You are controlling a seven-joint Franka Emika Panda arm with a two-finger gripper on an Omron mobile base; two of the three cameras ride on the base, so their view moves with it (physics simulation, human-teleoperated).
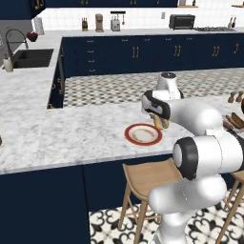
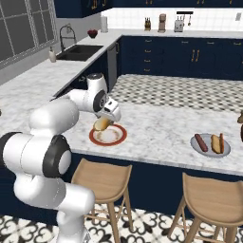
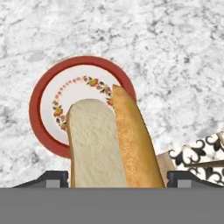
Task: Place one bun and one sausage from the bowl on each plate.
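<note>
My gripper point(image 2: 102, 124) is shut on a split tan bun point(image 3: 109, 140) and holds it just above the white plate with the orange-red rim point(image 3: 48, 100), over the plate's near-right part. That plate point(image 2: 112, 137) lies bare on the marble counter, near its front edge. From the left base view, the bun point(image 1: 161, 123) hangs at the plate's point(image 1: 142, 135) right edge. Further right, the grey plate point(image 2: 209, 153) carries a sausage point(image 2: 201, 142) and a bun point(image 2: 217, 143). The wooden bowl is out of view.
Brown shapes point(image 1: 236, 119) sit at the right edge, partly behind my arm, too cut off to name. Two wooden stools point(image 2: 102, 180) stand under the counter's front edge. A sink point(image 1: 32, 57) is far left on the back counter.
</note>
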